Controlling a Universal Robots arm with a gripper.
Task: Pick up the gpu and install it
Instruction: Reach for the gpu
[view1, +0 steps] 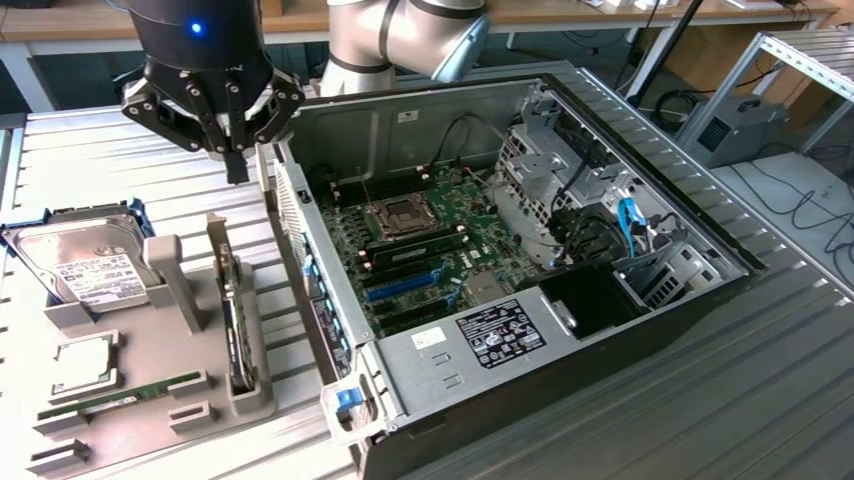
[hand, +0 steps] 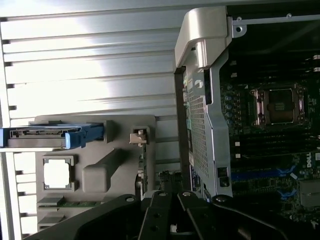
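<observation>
**A:** What did the exterior view give you?

**B:** The end effector (view1: 238, 165) hung over the ribbed metal worktop (view1: 94, 155). Its fingers were pressed together with nothing between them. It sat near the upper corner of the open computer case (view1: 427, 375), on the exterior view's left of it.

**A:** And the gpu?

**B:** The gpu (view1: 235, 320) stood on edge in a slot of the grey holder (view1: 174, 275), lower in that picture than the end effector and well apart from it. The same holder carried the hard drive (view1: 87, 265) in its blue caddy, a processor chip (view1: 86, 360) and a green RAM stick (view1: 123, 393). Inside the case the motherboard (view1: 420, 250) lay exposed.

**A:** What about the wrist view?

**B:** The dark finger linkages of the end effector showed at the edge of the picture, drawn in close and gripping nothing. Past them the gpu appeared edge-on as a thin strip, with its metal bracket (hand: 139, 136) at one end. It stood between the holder's raised block (hand: 102, 170) and the case wall. The blue caddy, the chip and the RAM stick sat in their own pockets on the far side of that block.
</observation>
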